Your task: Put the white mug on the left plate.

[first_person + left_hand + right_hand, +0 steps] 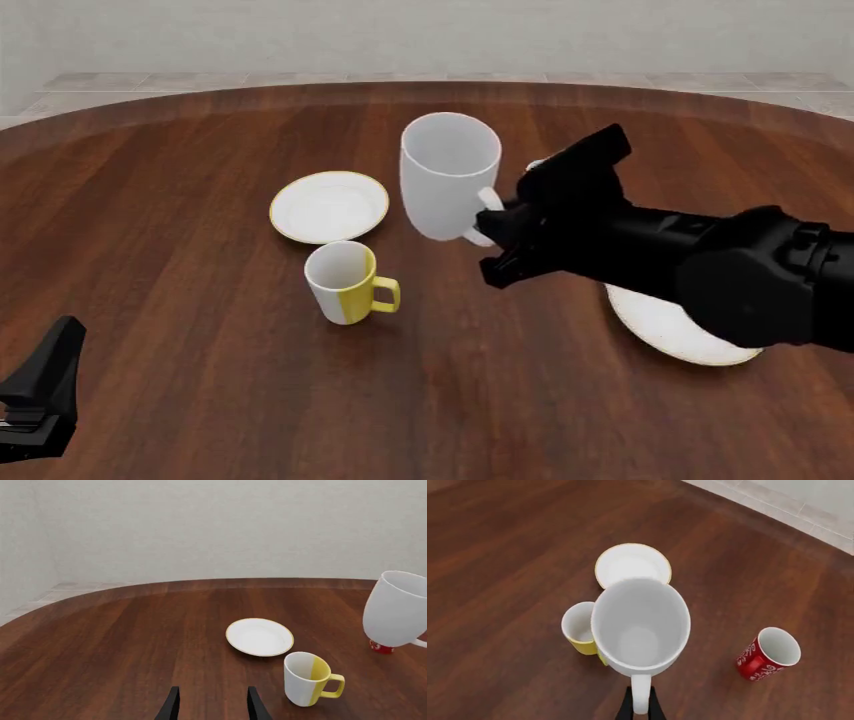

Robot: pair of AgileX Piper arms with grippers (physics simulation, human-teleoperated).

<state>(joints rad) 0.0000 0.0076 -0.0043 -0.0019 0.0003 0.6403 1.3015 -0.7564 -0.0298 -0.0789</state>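
Right claw is clenched on the loop handle of the white mug, holding it up off the table, roughly upright w/ open mouth up. In front view the mug hangs just right of the left plate, not over it. White-and-yellow mug stands on the table below the plate. Left claw is released, low at near-left, well apart from all cups.

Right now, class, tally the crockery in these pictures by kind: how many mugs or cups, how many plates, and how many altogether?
Mugs and cups: 3, white mug, yellow-and-white mug, red cup
Plates: 2, small plate, large plate
Total: 5
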